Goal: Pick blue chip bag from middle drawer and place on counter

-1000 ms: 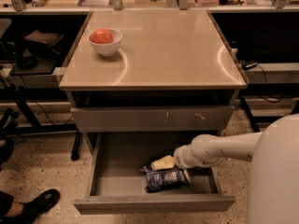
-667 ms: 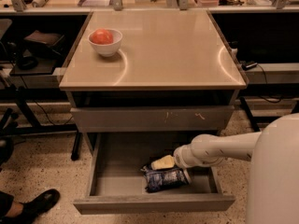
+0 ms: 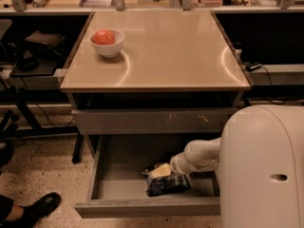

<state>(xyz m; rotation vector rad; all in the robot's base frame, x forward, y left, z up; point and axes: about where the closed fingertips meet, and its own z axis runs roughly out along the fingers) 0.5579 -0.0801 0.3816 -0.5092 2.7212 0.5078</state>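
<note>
Gripper (image 3: 161, 171) down inside the open middle drawer (image 3: 118, 186), touching the top of the blue chip bag (image 3: 166, 184) lying near the drawer's front; you cannot tell whether it has a hold. Above you, the glossy counter (image 3: 166, 56) carries a white bowl (image 3: 107, 45). Speckled flooring (image 3: 42, 170) surrounds the cabinet.

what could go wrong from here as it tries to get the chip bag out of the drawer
The gripper is at the top edge of the blue chip bag; the crumpled foil could slip free on the lift. The bag lies low in the open drawer, with the closed drawer front above, so the arm or bag might catch there coming up.
</note>
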